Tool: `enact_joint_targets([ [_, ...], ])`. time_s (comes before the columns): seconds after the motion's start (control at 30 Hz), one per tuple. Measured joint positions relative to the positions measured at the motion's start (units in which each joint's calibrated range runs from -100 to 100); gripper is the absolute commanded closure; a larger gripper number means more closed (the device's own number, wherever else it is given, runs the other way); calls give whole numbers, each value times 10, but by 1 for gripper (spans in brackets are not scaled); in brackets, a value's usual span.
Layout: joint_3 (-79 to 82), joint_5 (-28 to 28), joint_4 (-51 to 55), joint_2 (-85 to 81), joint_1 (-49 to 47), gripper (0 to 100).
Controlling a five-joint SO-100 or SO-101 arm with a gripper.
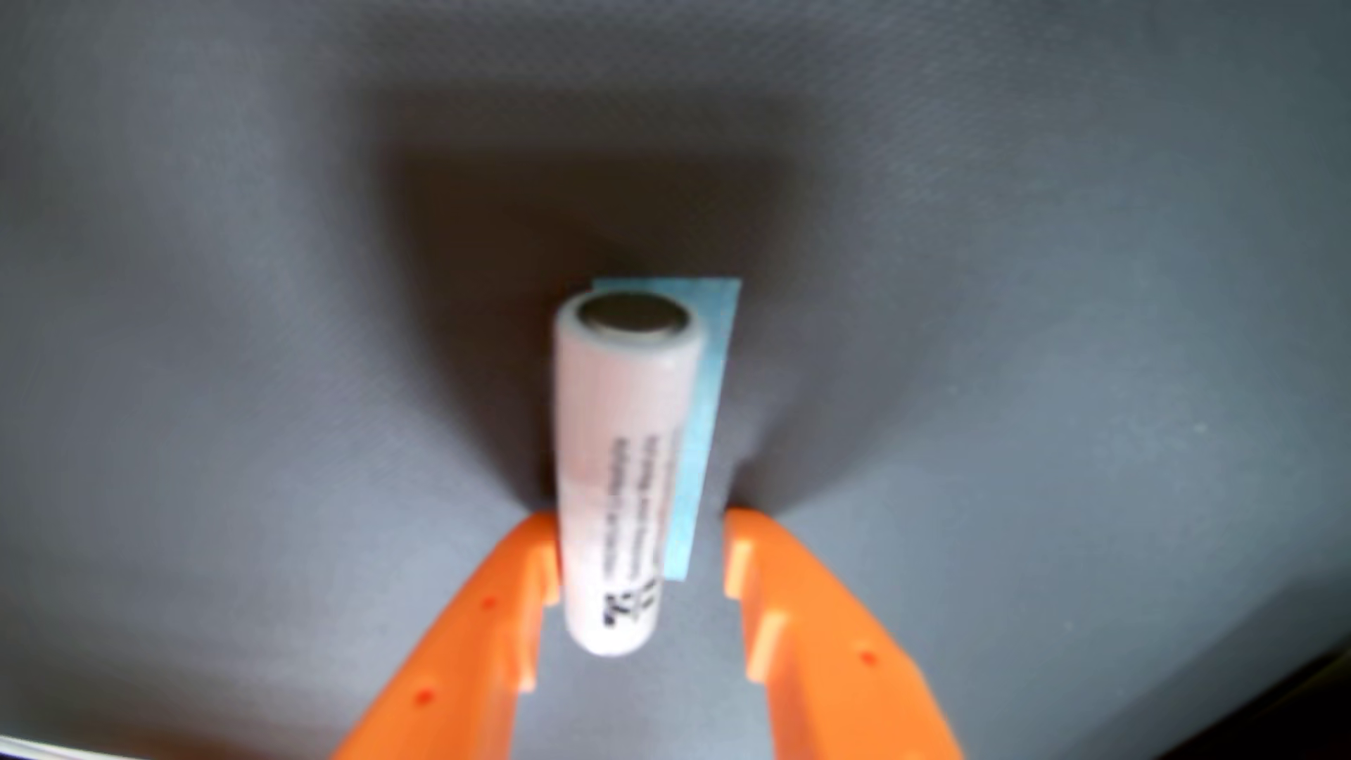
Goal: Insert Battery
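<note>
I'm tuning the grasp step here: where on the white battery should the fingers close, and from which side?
Grip the battery across its round body near the lower end, where the gripper already straddles it in the wrist view. One orange finger is at its left side; the other stands apart on the right, past the blue strip. Closing sideways onto the curved sides suits the long cylinder.
</note>
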Motion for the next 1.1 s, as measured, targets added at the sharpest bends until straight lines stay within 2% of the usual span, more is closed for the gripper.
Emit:
enact_joint_targets([
  [0.13,-1,0,-4,2,-1,98],
  [0.5,-11,-8,8,7,-8,98],
  [0.63,-40,-41,64,-20,-65,98],
  [0.9,-56,-98,140,-186,-176,98],
  [1.1,-56,-147,172,-200,-291,98],
])
